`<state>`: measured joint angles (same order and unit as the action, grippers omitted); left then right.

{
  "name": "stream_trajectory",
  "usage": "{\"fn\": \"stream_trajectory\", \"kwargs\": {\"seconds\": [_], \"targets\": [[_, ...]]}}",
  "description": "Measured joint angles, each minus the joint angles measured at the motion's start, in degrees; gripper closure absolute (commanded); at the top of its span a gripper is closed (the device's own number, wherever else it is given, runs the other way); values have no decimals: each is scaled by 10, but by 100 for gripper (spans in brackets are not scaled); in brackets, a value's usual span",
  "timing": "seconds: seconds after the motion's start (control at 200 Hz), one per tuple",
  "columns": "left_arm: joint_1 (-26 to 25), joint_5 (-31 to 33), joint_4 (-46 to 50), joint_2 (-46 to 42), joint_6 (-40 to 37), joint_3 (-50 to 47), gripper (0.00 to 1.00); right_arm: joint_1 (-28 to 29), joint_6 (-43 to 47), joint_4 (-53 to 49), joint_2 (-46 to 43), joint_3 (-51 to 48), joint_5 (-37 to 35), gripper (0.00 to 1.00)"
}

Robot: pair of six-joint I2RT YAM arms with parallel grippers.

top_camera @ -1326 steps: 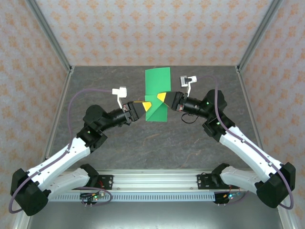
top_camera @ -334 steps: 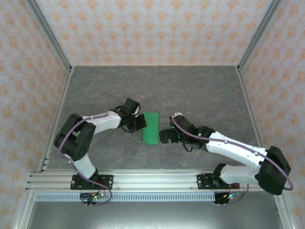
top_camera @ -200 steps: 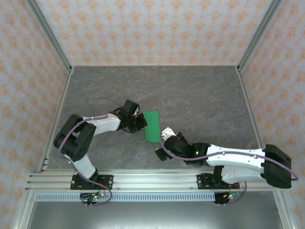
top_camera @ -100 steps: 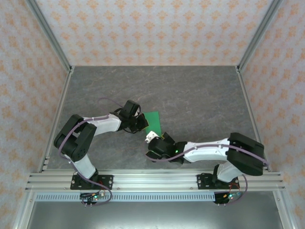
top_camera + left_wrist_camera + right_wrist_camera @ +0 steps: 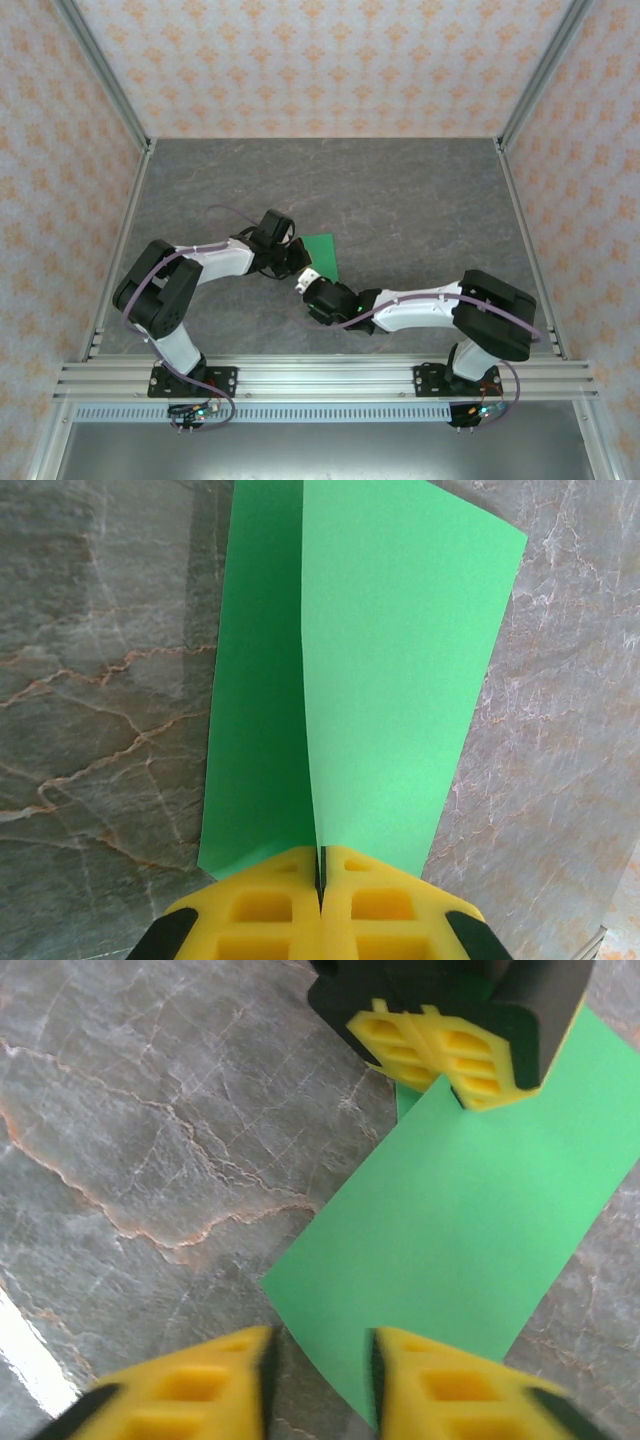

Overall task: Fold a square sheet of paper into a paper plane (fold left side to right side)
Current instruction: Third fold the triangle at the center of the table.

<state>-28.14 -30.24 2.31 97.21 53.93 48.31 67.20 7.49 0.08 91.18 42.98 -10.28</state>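
The bright green sheet of paper [image 5: 325, 255] lies folded into a narrow rectangle, not a pointed dart, on the grey marble table. In the left wrist view one flap of the paper [image 5: 390, 650] stands up from the crease. My left gripper [image 5: 321, 865] is shut on the paper's edge at the fold; in the top view this gripper [image 5: 297, 259] is at the paper's left side. My right gripper [image 5: 320, 1360] is open, low over the table, its fingers either side of the paper's near corner [image 5: 275, 1285]. From the top, the right gripper [image 5: 306, 287] sits just below the paper.
The left gripper's yellow fingers [image 5: 440, 1050] show at the far end of the paper in the right wrist view. The right arm [image 5: 420, 305] stretches across the near table. Metal frame posts and patterned walls enclose the table [image 5: 420, 190].
The right arm swung left across the near table, bringing its open gripper up to the paper's near end. The paper turned slightly counterclockwise. The left gripper took hold of the paper.
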Motion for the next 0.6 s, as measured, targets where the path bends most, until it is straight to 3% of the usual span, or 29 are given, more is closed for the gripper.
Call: {"fn": "stream_trajectory", "kwargs": {"seconds": [0.135, 0.285, 0.595], "targets": [[0, -4, 2, 0, -7, 0, 97, -1, 6, 0, 0, 0, 5, 100], [0, -6, 15, 0, -20, 0, 94, -1, 9, 0, 0, 0, 14, 100], [6, -2, 84, -40, -74, 6, 51, -15, 12, -15, -5, 0, 43, 100]]}}
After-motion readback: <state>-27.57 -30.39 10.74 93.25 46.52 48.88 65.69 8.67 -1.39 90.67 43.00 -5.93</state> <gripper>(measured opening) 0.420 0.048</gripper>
